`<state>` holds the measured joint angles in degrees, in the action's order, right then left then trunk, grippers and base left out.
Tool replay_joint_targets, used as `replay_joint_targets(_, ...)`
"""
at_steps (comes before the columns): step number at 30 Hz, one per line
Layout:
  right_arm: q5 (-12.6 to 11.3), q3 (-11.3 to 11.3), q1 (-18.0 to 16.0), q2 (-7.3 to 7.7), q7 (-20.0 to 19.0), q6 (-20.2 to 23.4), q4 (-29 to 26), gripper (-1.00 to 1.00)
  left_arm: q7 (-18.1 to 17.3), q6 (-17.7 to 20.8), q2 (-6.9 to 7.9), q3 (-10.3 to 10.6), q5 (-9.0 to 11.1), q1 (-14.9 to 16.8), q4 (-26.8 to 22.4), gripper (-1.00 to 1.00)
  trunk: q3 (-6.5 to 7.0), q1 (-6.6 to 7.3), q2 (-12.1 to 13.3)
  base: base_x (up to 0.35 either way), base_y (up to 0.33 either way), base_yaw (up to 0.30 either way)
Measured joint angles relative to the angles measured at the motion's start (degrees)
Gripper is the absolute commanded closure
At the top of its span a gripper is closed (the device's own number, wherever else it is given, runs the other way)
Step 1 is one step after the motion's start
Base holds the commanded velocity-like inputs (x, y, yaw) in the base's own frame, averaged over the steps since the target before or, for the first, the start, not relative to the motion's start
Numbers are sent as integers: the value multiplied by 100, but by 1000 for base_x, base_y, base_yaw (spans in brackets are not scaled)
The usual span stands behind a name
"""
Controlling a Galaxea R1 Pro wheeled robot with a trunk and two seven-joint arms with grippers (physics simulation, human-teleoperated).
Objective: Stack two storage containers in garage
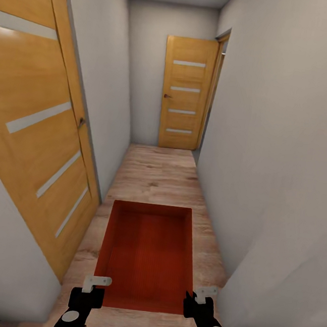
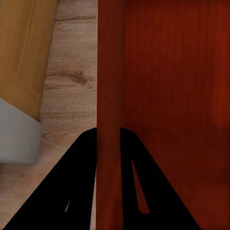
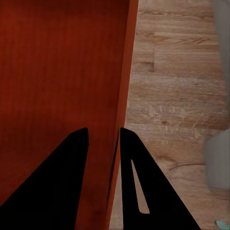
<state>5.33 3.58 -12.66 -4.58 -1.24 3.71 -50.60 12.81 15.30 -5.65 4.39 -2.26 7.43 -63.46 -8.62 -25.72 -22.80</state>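
**In the corridor: one container carried between both hands**

In a narrow corridor with light wood-plank flooring (image 1: pixel 157 175), an orange-red storage container (image 1: pixel 145 255) is held out in front of the robot, open top upward, its ribbed base visible inside. The left hand (image 1: pixel 94 281) is clamped on the near end of the container's left wall, and the right hand (image 1: pixel 200 293) on the near end of its right wall. In the left wrist view the thin red wall (image 2: pixel 109 143) is seen running between the two dark fingers (image 2: pixel 67 191); in the right wrist view the opposite wall (image 3: pixel 122 120) is pinched in the same way by that hand's fingers (image 3: pixel 52 182). Both hands are therefore judged to be grasping the container, one wall each.

A wood-panelled door (image 1: pixel 36 118) stands on the left, close beside the container, and a grey wall (image 1: pixel 277 146) closes the right side. A second door (image 1: pixel 186 92) is seen at the far end, with an opening just to its right.

The step in hand is judged to be transport towards the garage. It would be done well if the container were kept level and centred between door and wall, both grips were held at equal height so the thin walls are not twisted, and the base were turned slowly at the far end.
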Motion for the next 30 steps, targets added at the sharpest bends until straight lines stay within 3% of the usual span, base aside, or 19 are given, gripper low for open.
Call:
replay_joint_targets(9,7,-1,1,0,-3,4,-9,100,-4,5,0,-3,-1,2,-3,100,0,-1,0,115,15,0)
replay_joint_targets(30,1,-2,-1,-1,-5,2,5,100,-4,15,0,-3,-8,2,-2,100,0,0,0,317,3,0)
